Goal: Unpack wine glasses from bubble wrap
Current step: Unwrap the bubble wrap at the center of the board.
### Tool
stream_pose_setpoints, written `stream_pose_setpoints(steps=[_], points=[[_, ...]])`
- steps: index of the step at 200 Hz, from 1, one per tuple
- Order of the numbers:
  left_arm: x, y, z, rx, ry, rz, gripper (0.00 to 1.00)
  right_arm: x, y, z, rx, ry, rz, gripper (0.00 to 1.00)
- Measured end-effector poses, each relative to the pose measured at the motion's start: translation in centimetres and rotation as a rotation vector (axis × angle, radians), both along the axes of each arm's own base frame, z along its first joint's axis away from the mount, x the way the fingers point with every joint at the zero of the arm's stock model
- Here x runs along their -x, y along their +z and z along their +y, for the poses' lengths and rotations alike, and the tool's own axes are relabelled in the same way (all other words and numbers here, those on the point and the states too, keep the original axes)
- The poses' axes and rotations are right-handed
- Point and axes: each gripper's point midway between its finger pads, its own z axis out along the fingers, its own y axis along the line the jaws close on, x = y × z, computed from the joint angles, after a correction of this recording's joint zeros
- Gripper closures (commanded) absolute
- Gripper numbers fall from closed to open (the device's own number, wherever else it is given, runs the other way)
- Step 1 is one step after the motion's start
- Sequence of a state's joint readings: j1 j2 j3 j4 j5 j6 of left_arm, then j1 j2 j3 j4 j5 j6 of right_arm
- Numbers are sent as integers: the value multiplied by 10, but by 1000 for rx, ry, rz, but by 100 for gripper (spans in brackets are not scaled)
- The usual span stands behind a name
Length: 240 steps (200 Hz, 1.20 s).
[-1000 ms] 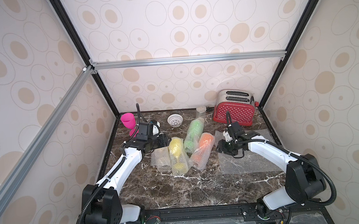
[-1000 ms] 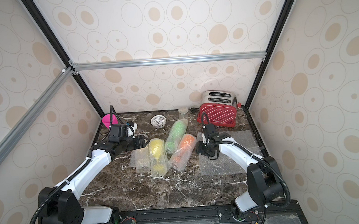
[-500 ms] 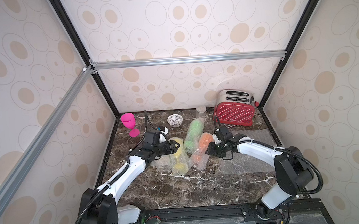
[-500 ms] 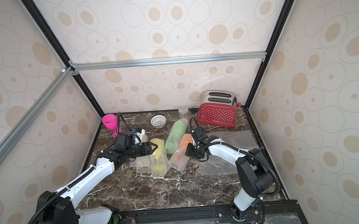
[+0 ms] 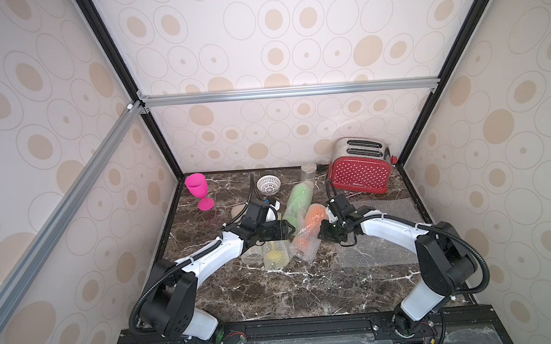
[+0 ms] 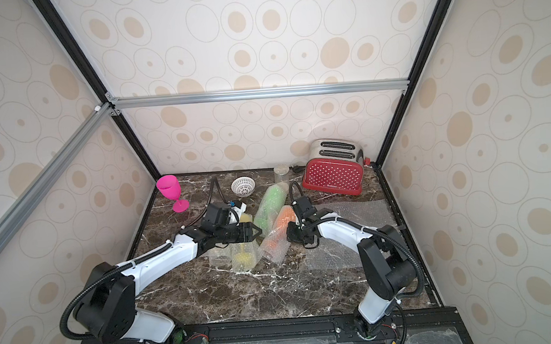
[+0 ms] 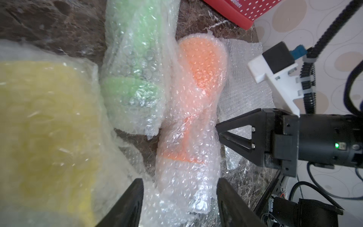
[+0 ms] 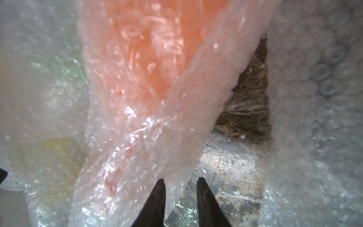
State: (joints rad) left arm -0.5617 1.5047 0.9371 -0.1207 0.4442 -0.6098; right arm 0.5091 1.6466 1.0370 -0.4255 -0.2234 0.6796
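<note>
A dark marble tabletop [image 5: 275, 294] floors a booth papered in dots. Nearest lies the yellow goblet [image 5: 274, 256] in loose wrap, partly under the left gripper [image 5: 289, 232]. Just past it lies the orange goblet's roll [image 5: 307, 230], its long axis running near to far and leaning right, foot near, bowl far. The left fingers [image 7: 135, 202] stand apart, astride the roll's foot end without clamping it. The right gripper [image 5: 320, 234] meets the roll from the opposite side at stem height, touching the film. The right fingers [image 8: 157, 202] show a narrow gap, and I cannot tell whether they pinch wrap. The wrap is clear, crinkled and tinted orange. Beyond lie the green roll [image 5: 297, 199] and, upright and bare, the pink goblet [image 5: 200, 190].
</note>
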Motion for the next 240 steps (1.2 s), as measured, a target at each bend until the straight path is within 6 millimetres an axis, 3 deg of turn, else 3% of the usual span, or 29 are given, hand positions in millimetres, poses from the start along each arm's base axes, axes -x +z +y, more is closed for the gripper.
stream_pose_setpoints(steps=[38,67,106,131,172,240], points=[[-7,-9,-32,-33,-55,10,42,2,-7,-11,24,-5,8,70],[-12,-20,-44,-75,-75,19,45,3,-10,-22,35,-17,19,70],[-13,-45,-50,-147,-96,51,53,1,8,-25,7,-10,-23,69],[-6,-58,-54,-174,-113,77,66,1,19,-25,-9,1,-48,67],[2,-58,-63,-167,-133,81,92,7,22,-22,-34,19,-45,60],[13,-53,-73,-149,-99,92,100,8,27,-7,-116,40,-47,52]])
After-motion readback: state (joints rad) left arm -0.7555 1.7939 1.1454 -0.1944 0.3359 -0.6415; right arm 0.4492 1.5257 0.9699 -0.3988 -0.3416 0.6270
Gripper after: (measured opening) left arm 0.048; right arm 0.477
